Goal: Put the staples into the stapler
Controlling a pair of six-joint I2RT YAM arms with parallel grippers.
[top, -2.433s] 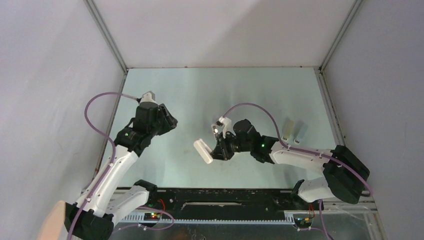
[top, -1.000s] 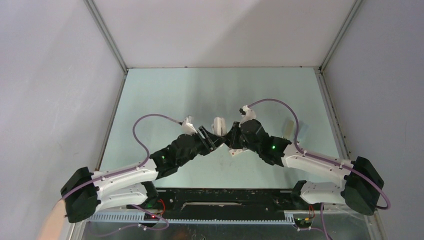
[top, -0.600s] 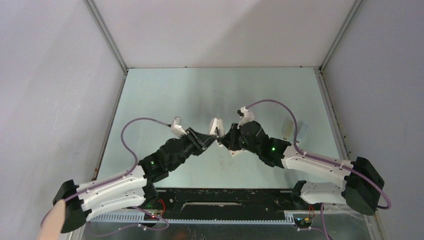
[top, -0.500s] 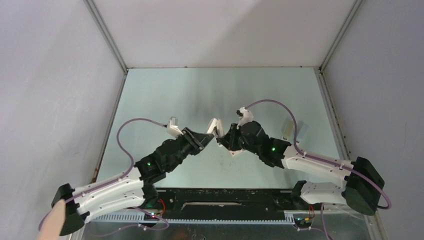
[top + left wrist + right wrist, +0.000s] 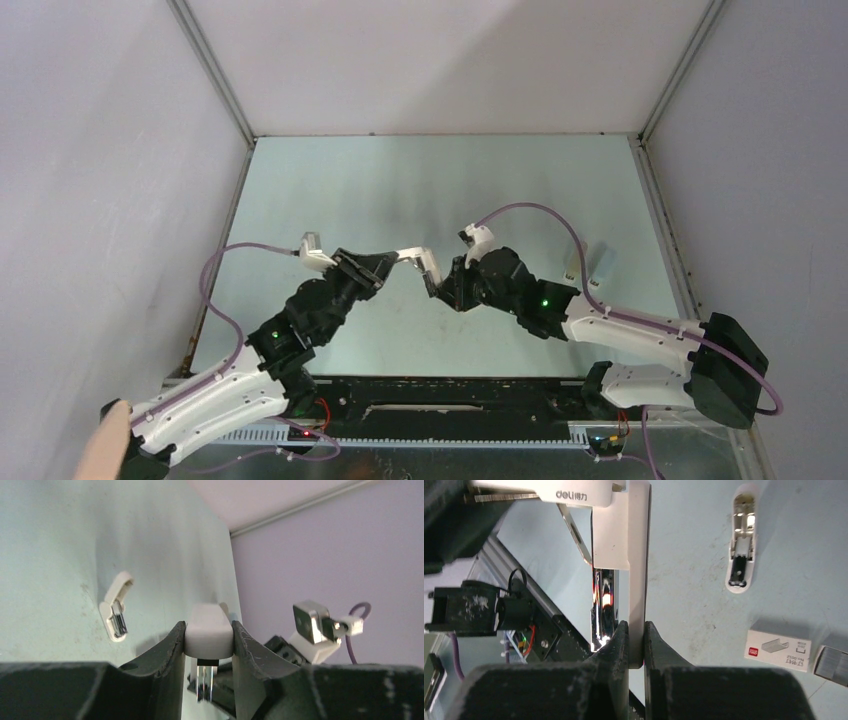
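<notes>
Pale tabletop point(image 5: 694, 580), staples box point(image 5: 780, 651) apart from right end effector point(image 5: 636, 625), it and left end effector point(image 5: 208, 635) apparently clamped on stapler point(image 5: 619, 540).

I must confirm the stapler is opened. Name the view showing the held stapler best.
Right wrist: the stapler shows opened at an angle, brand print legible, one half pinched in the right gripper. Top external shows it small, bridging both grippers. Left wrist shows only one end clamped in the left gripper.
</notes>
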